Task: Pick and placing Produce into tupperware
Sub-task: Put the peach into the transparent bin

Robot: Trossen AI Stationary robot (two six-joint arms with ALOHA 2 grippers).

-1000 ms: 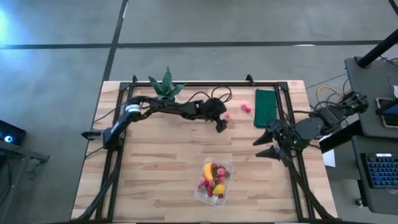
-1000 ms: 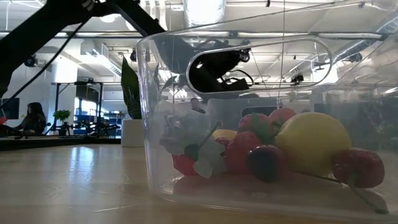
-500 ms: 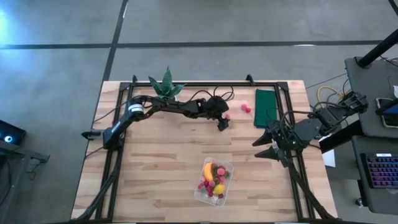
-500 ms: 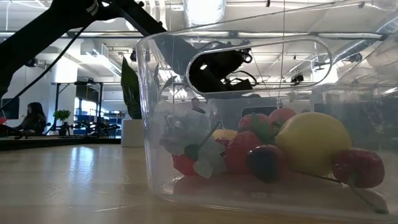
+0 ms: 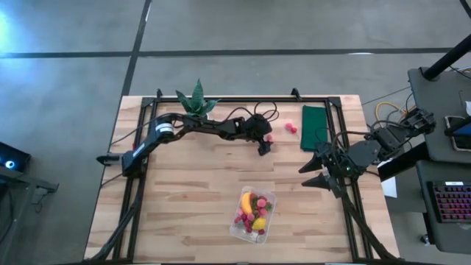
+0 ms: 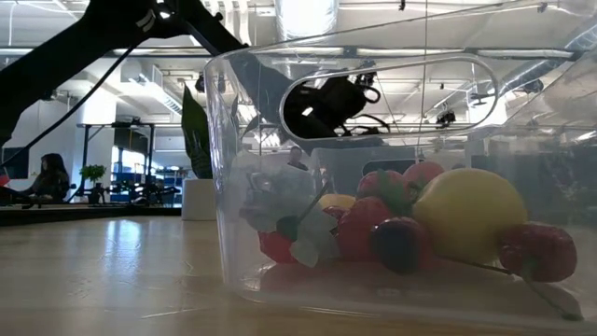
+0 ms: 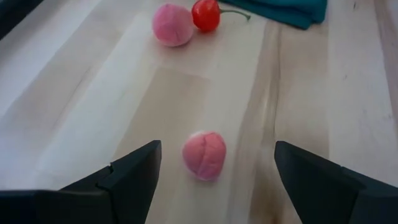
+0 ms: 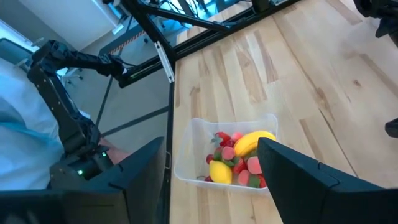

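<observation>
The clear tupperware [image 5: 254, 214] stands on the near middle of the table. It holds a banana [image 5: 246, 202], a lemon [image 5: 259, 223] and several red and pink berries, and it fills the low view [image 6: 373, 187]. A pink berry [image 7: 204, 155] lies on the wood between the fingers of my open left gripper [image 7: 216, 163], which touch nothing. In the high view that gripper [image 5: 263, 144] is at the far middle. A second pink berry [image 7: 172, 23] and a red cherry [image 7: 206, 14] lie beyond it. My open right gripper [image 5: 313, 175] waits at the table's right edge.
A folded dark green cloth [image 5: 314, 126] lies at the far right, just past the loose berries. A spiky green plant in a white pot [image 5: 196, 101] stands at the far edge. Black frame rails [image 5: 221, 99] run along the table's far and side edges. A person [image 6: 48, 177] sits far off.
My left arm has reached a little farther toward the table's right, bringing its gripper closer to the nearest pink berry. Its fingers have stayed open. The berries, the tupperware and the right arm have not moved.
</observation>
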